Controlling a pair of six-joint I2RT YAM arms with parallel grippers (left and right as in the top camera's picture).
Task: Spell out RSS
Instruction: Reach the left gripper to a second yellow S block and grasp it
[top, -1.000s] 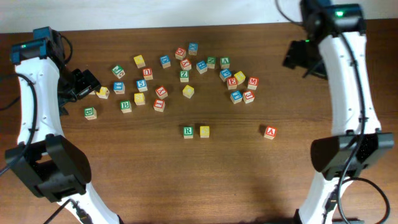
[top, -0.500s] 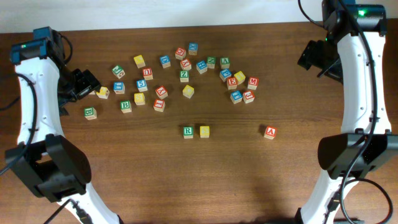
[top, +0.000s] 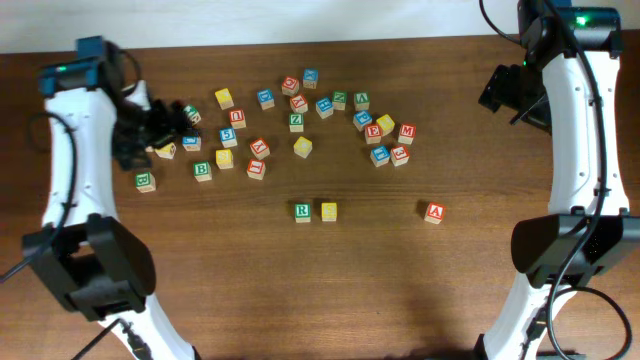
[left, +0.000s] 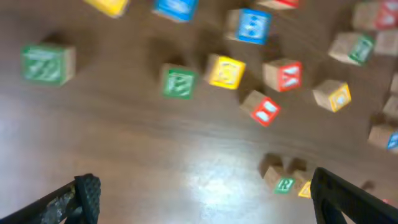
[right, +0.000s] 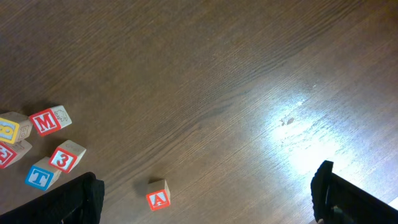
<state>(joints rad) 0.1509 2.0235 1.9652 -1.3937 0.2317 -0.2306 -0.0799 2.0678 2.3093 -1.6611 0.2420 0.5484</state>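
Holds the left pincer released and wide, nothing between its fingers, above the left end of the block heap. Holds the right pincer released too, grasping nothing, well apart from every block, with bare surface straight under it and a red A nearest.

Has R lying on the surface ahead of the left pincer and off to its right in the wrist view, with a yellow block just beside it on the far side. Cannot read that letter; probably the first S. Leaves one S wanting, by this reckoning.

Shows a blue block near the left pincer, just past it toward the heap's middle, seemingly marked S. Blurs in the wrist view, so no certainty. Sits roughly between the pincer and R. Offers no long axis, being a cube, so calls only for squaring the fingers to two flat faces, minding a yellow neighbour close by. Favours the left arm clearly: near the blue block, against the right pincer far across the heap.
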